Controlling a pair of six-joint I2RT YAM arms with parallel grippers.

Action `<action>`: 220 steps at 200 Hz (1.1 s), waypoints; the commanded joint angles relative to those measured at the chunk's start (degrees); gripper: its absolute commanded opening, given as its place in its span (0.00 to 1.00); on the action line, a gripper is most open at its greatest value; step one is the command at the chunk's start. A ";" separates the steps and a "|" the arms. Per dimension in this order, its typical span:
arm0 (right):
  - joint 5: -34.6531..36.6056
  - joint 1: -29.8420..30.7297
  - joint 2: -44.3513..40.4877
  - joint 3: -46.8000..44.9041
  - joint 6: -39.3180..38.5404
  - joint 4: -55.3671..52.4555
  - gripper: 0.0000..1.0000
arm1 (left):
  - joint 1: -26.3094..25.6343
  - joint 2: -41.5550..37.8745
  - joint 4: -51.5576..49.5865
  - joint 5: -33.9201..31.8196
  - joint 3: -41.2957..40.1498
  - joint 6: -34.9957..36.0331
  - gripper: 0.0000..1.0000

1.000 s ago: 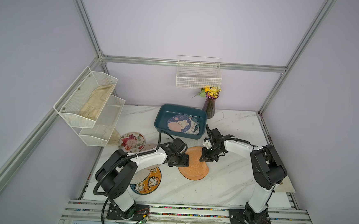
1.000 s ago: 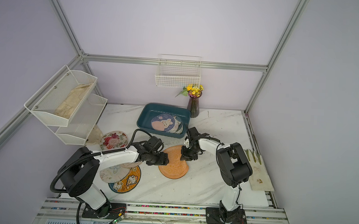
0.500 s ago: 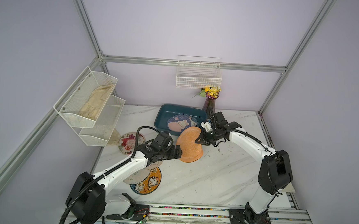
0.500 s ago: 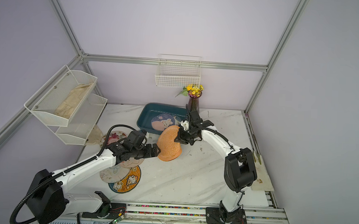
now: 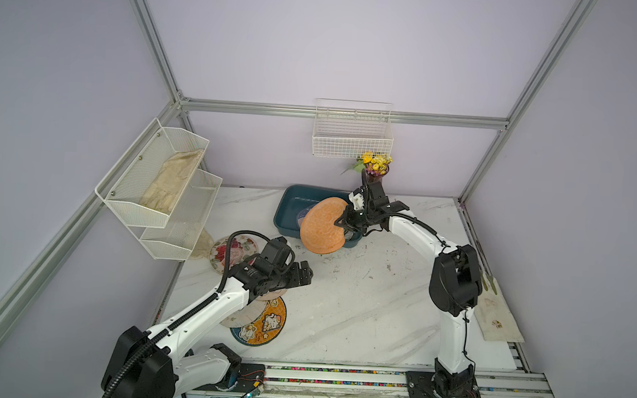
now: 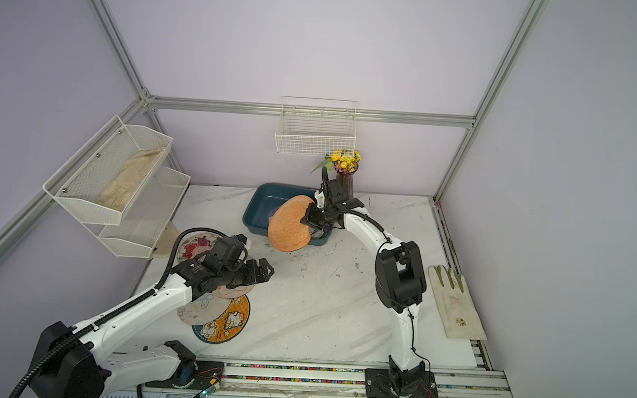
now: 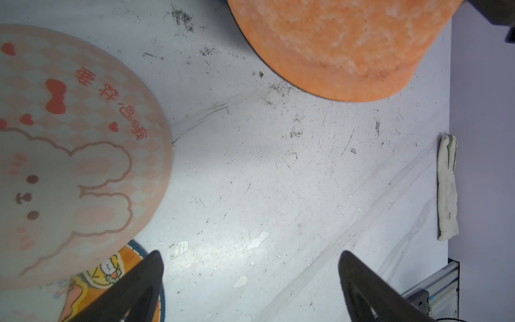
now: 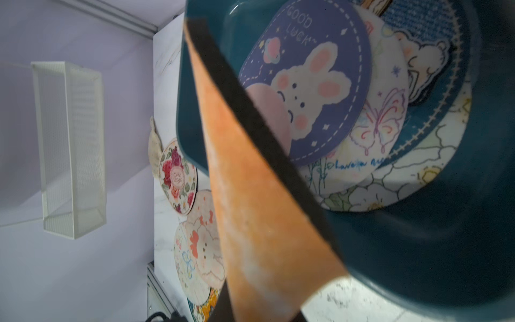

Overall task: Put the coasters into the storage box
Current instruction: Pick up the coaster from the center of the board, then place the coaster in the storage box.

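1. While the right arm stretches toward the back of the table (image 5: 359,305), the right fingers (image 5: 340,221) pinch the plain orange coaster (image 5: 321,228) by its edge, tilted above the near rim of the storage box (image 5: 290,205).
2. Left arm reaches low over the table, left fingers (image 7: 133,287) spread wide and empty beside the pink bunny coaster (image 7: 69,167).

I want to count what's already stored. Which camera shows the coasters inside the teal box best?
The right wrist view: the stacked coasters lie in the storage box close up, prints clear. In both top views the held orange coaster hides most of them. The left wrist view shows none.
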 commanded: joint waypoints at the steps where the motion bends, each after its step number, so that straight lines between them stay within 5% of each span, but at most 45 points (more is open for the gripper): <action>1: 2.42 -0.74 4.28 4.96 4.70 7.23 0.00 | 0.51 -2.33 0.15 0.59 -2.93 0.59 0.97; 71: 6.77 -1.68 15.62 13.31 11.11 10.41 0.00 | 0.57 -5.07 -0.69 -0.05 -4.38 -0.28 0.97; 137: 9.22 -2.03 17.49 14.54 10.52 3.16 0.00 | 0.60 -5.64 -0.69 0.11 -5.05 -0.72 0.98; 182: 12.85 -2.11 16.20 18.20 6.59 -3.80 0.40 | 0.60 -5.82 -0.61 -0.29 -5.06 -0.99 0.99; 220: 13.42 -2.15 14.58 18.60 4.56 -6.23 0.55 | 0.55 -5.55 -0.61 -0.64 -5.11 -1.07 0.99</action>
